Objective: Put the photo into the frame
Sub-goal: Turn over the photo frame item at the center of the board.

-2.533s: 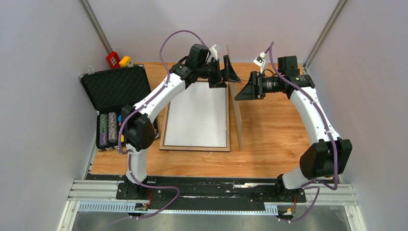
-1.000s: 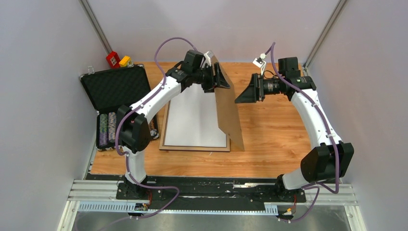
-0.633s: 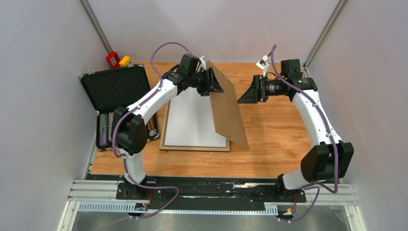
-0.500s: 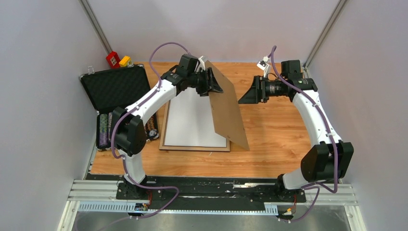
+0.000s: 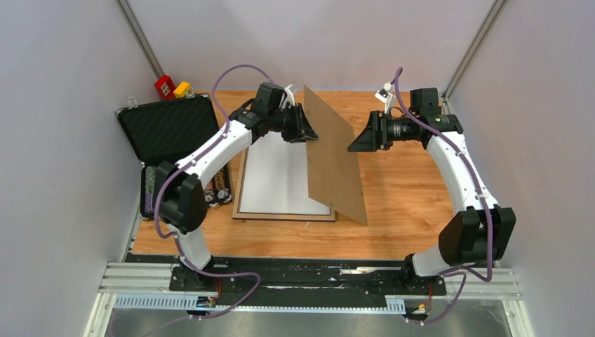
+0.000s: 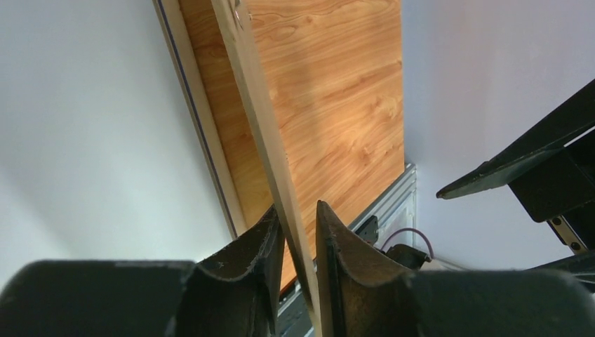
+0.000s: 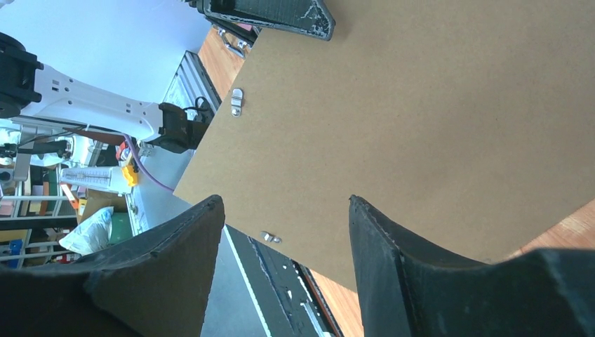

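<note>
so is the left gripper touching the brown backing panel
Touching. The left wrist view shows the edge of the backing panel running between the fingers of the left gripper, one finger pressed against it; whether the other also meets it is unclear.

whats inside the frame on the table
A white sheet fills the frame; its right edge is hidden behind the tilted brown board in the left gripper. No print shows.
</note>
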Robot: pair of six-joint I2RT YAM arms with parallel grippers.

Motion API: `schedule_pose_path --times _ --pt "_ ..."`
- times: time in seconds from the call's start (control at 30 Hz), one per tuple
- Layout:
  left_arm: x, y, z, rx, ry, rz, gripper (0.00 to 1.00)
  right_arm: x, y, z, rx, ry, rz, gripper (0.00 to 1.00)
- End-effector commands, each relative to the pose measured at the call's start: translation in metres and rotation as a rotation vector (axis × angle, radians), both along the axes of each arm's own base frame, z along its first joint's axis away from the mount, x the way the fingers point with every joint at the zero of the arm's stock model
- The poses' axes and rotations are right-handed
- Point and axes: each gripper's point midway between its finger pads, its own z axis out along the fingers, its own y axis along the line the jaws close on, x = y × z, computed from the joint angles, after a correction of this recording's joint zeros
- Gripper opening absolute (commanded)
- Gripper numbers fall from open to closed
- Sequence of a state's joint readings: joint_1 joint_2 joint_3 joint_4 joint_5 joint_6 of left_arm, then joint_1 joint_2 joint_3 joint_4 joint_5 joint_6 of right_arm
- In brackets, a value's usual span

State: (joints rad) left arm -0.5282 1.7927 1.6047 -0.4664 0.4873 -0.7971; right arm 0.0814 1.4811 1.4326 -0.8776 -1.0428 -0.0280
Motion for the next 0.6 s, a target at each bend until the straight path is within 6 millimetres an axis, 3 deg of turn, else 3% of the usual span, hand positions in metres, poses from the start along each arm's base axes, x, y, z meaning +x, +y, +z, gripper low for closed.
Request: schedule_pose_path --times 0.0,0.3,0.43,0.57 --pt "0.005 -0.004 0.031 -0.069 -0.094 -0.008 0.30 -0.002 -0.003 0.012 0.000 -0.071 -0.004 0.64" --pt "0.012 -0.007 0.019 -0.062 -0.073 -0.005 0.28 -0.004 -0.007 0.008 -0.007 -0.075 -0.018 0.64" --pt "0.014 -0.009 0.012 -0.068 -0.047 0.001 0.40 -0.001 -0.009 0.004 -0.017 -0.071 -0.029 0.64" --pt "0.017 -0.012 0.005 -0.073 -0.019 0.007 0.46 0.008 -0.019 -0.013 -0.063 -0.059 -0.071 0.63"
